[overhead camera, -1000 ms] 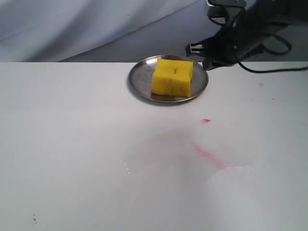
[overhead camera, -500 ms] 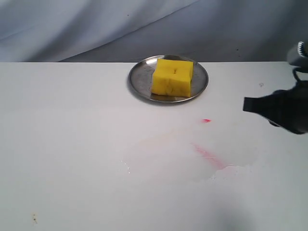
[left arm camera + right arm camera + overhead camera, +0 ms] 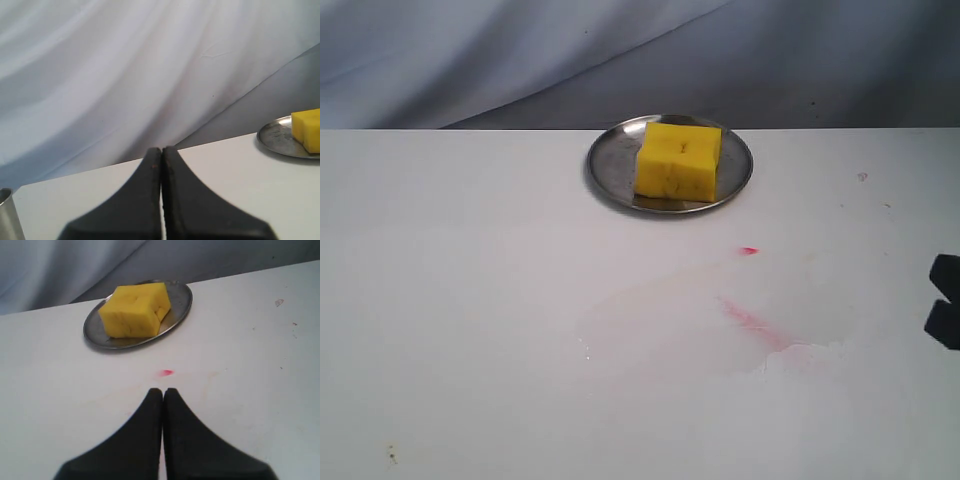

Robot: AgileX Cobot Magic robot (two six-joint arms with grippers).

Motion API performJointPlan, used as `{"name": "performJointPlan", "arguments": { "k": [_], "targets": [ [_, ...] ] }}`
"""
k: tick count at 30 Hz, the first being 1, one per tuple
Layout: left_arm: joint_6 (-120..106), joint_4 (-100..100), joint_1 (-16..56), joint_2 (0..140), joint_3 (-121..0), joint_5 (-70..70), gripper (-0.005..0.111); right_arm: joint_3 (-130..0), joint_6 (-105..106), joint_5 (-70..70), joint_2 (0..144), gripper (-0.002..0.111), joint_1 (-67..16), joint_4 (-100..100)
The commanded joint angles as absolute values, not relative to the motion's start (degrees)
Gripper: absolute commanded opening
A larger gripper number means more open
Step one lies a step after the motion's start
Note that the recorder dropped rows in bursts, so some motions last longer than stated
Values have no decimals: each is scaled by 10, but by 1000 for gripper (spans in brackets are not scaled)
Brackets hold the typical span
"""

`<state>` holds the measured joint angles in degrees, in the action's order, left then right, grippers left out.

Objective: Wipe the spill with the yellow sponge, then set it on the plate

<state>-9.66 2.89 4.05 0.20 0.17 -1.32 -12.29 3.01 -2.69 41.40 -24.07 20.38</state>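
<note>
The yellow sponge (image 3: 679, 160) rests on the silver plate (image 3: 610, 160) at the back middle of the white table, with nothing touching it. No tan puddle shows on the table. My right gripper (image 3: 163, 390) is shut and empty, hanging over the table well short of the plate (image 3: 180, 300) and the sponge (image 3: 135, 310). Only a black piece of the right arm (image 3: 944, 322) shows at the right edge of the exterior view. My left gripper (image 3: 161, 149) is shut and empty, far to the side of the plate (image 3: 277, 137) and the sponge (image 3: 307, 130).
Pink-red smear marks (image 3: 755, 322) and a red dot (image 3: 749, 250) lie in front of the plate; the dot (image 3: 166, 372) sits just beyond my right fingertips. A metal cylinder (image 3: 7, 215) stands near the left gripper. Grey cloth hangs behind the table.
My right arm has pulled away from beside the plate, moving right and toward the front until it is almost out of the exterior view. The sponge and plate have not moved.
</note>
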Motion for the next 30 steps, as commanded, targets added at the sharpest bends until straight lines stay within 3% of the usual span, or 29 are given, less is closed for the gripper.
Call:
{"name": "performJointPlan", "arguments": {
  "k": [1,17,30],
  "targets": [
    [-92,24,40,0,0,-11,0,-62,31,-85,359,0,-240,181],
    [-92,24,40,0,0,-11,0,-4,-52,-55,180,0,-125,0],
    [-92,24,40,0,0,-11,0,0,-52,37,0,0,-114,-24]
  ]
}}
